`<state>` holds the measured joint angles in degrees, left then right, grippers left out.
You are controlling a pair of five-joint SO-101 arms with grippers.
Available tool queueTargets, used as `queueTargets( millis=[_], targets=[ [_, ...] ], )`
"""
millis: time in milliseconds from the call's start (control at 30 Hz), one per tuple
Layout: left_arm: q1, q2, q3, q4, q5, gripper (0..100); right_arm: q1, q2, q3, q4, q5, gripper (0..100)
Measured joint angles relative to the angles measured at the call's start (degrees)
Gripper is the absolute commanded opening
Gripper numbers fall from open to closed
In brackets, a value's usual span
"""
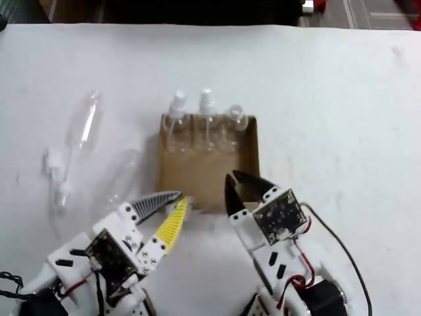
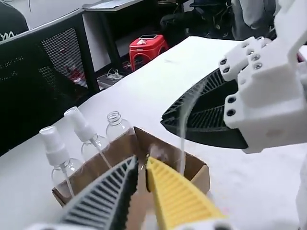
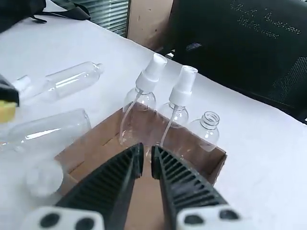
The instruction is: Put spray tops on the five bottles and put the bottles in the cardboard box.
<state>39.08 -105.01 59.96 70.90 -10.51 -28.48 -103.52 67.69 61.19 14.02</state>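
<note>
Currently the cardboard box [image 1: 197, 181] holds three upright bottles [image 1: 208, 131].

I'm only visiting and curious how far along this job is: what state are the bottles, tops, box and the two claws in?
Cardboard box: open, three bottles inside.
Capped bottles: standing in box, tops on.
Third bottle: standing in box, neck open.
Two bottles: lying on table, no tops seen.
Loose spray tops: lying on table.
Left gripper: shut.
Right gripper: shut.
</note>
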Motion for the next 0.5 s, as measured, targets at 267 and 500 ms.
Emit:
queueTargets(
  millis=[267,500],
  targets=[
    [0.0,0.0,0.0,0.0,0.0,2,9.4,0.0,-6.9,3.3,-1.0,1.6],
    [2.7,0.0,0.9,0.0,0.0,3,10.2,0.0,-7.3,3.3,-2.2,1.6]
  ],
)
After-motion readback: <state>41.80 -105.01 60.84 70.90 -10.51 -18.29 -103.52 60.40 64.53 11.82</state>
